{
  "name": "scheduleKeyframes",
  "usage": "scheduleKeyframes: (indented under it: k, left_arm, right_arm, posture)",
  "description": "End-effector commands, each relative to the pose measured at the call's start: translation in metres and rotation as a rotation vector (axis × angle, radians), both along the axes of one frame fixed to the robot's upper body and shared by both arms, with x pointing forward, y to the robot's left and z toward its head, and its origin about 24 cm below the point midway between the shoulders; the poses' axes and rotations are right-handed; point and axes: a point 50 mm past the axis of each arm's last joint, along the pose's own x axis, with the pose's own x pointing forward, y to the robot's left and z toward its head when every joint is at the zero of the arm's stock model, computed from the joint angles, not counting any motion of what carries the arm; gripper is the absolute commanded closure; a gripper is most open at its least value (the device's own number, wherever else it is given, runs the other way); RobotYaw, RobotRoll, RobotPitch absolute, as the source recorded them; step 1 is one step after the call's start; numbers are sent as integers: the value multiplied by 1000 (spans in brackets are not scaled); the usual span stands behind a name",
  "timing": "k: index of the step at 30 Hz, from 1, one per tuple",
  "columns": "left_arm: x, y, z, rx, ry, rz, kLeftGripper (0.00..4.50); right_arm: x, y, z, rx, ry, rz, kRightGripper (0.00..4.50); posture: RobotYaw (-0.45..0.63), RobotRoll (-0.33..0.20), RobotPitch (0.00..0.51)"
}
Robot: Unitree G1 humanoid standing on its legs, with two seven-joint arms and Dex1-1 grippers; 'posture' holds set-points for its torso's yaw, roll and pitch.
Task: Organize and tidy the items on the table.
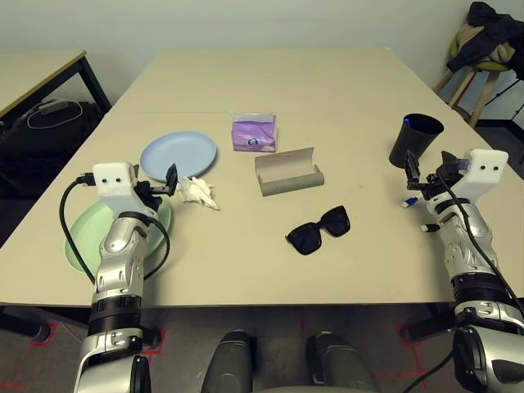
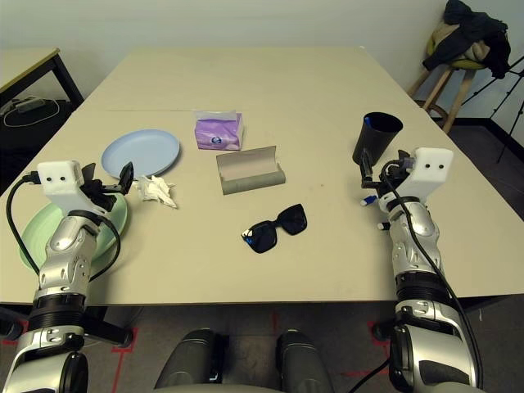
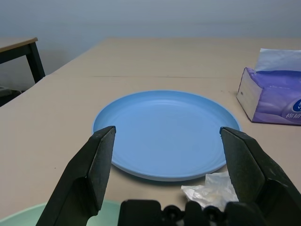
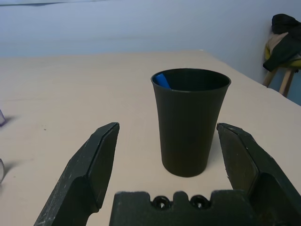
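grey glasses case – lid up | black sunglasses – just beside

Silver ribbed forearms, white boxy wrist housings, looping black cables, black jaws.
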Motion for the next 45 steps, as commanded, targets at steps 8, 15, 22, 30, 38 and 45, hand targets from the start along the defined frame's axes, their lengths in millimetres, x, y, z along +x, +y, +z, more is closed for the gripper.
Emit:
scheduleKeyframes:
  k: [8, 15, 22, 30, 38, 45]
  left_arm:
    - [-1, 0, -2, 6, 10, -1, 15]
    - [-1, 2, -1, 15, 12, -2, 15]
    - [-2, 5, 0, 25, 17, -6, 15]
    - [-5, 7, 0, 32, 30, -13, 15]
    - [-9, 8, -1, 36, 36, -14, 15]
    - [-11, 7, -1, 39, 46, -21, 15]
  right_arm:
    - [2, 6, 5, -37, 7, 57, 0]
    - [4, 12, 13, -84, -17, 238, 0]
    - [0, 28, 20, -127, -70, 507, 0]
    - [-14, 53, 26, -256, -62, 915, 0]
    - [-32, 60, 23, -348, 24, 1182, 0]
    - [-33, 61, 22, -449, 46, 1276, 0]
  posture:
    - [161, 0, 30]
    - [167, 0, 30]
    - [175, 0, 35]
    - [186, 0, 41]
    - [193, 0, 47]
    - [197, 0, 48]
